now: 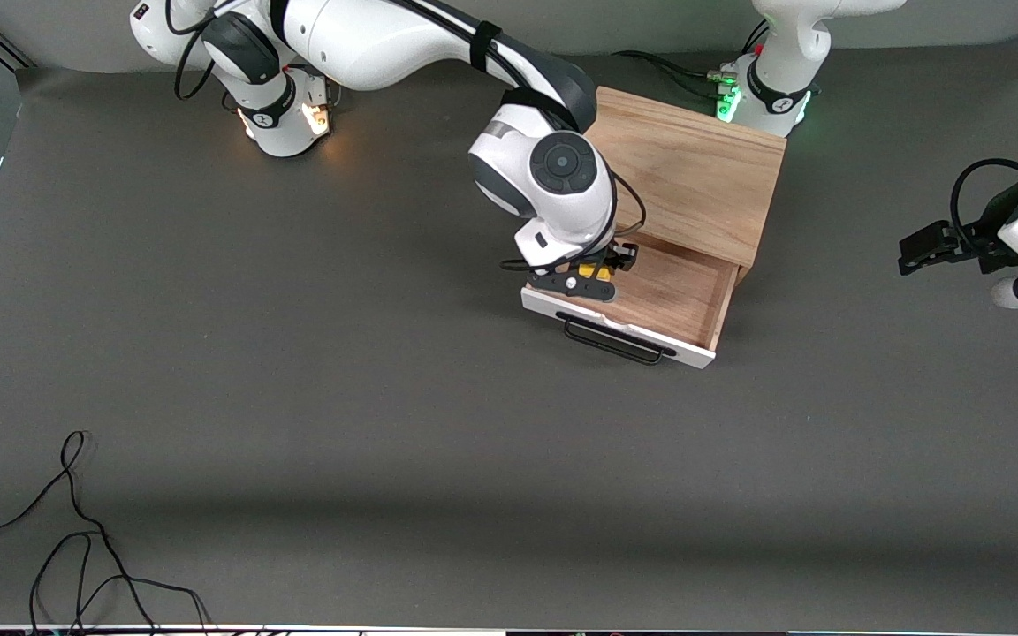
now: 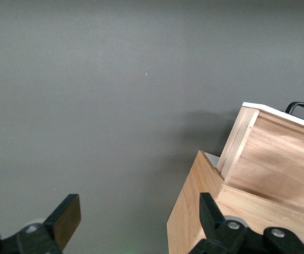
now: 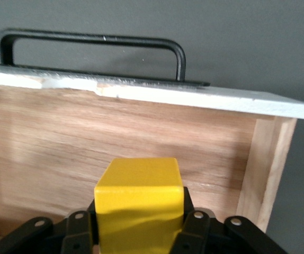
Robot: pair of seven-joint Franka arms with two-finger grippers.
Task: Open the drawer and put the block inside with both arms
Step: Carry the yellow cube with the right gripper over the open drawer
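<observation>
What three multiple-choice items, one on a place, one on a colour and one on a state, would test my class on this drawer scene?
1. Where is the block?
A. on the cabinet's top
B. in the right gripper over the open drawer
C. on the table

2. What colour is the drawer's handle?
A. black
B. red
C. white

3. How is the left gripper?
A. shut on the block
B. shut on the handle
C. open, holding nothing

Answers: 1 B, the fingers clamp the yellow cube above the tray; 2 A, a black bar sits on the white front; 3 C, its fingers stand apart beside the cabinet.
</observation>
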